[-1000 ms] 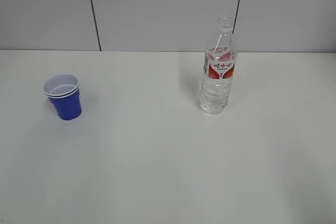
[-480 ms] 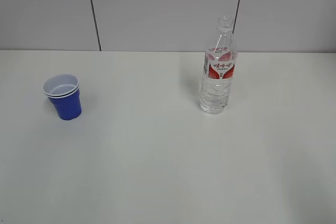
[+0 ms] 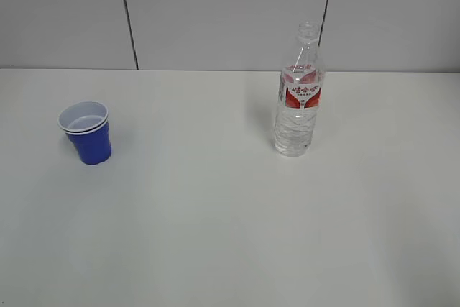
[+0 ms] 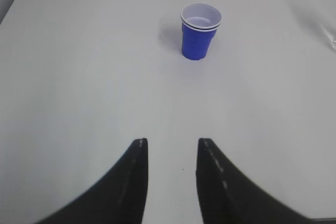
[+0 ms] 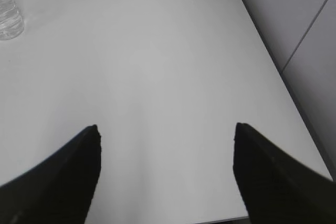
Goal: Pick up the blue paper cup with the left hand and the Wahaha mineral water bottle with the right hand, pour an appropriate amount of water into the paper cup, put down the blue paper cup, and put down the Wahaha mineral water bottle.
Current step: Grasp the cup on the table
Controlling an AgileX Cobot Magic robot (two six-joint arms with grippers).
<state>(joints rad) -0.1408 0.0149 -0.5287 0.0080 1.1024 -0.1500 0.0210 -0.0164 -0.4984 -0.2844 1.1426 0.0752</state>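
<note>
The blue paper cup (image 3: 86, 132) stands upright on the white table at the left; it has a doubled white rim and a white inside. In the left wrist view the cup (image 4: 200, 30) stands far ahead of my left gripper (image 4: 172, 142), which is open and empty over the table. The Wahaha mineral water bottle (image 3: 298, 95) stands upright right of centre, uncapped, with water in it. In the right wrist view only the bottle's base (image 5: 9, 17) shows at the top left corner. My right gripper (image 5: 167, 128) is wide open and empty, far from the bottle. Neither arm shows in the exterior view.
The white table (image 3: 230, 221) reaches back to a grey panelled wall (image 3: 230, 12). In the right wrist view the table's right edge (image 5: 273, 66) runs close beside my right gripper, with grey panelled wall beyond it.
</note>
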